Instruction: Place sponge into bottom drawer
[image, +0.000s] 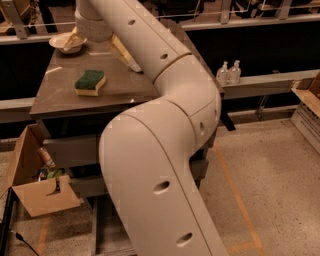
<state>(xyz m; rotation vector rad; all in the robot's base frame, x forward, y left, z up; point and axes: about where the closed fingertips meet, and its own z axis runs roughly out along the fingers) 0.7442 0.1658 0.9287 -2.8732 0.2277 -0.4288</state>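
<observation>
The sponge, dark green on pale yellow foam, lies on the brown cabinet top at front left, touched by nothing. My gripper hangs above the back of the top, behind and a little right of the sponge. Its pale yellow fingers are spread apart and hold nothing. The bottom drawer is pulled out at floor level. Only its left strip shows, because my arm covers the rest.
A white bowl stands at the cabinet's back left corner. An open cardboard box with items sits on the floor to the cabinet's left. Two clear bottles stand on a ledge at right. My arm hides the middle of the upper drawer fronts.
</observation>
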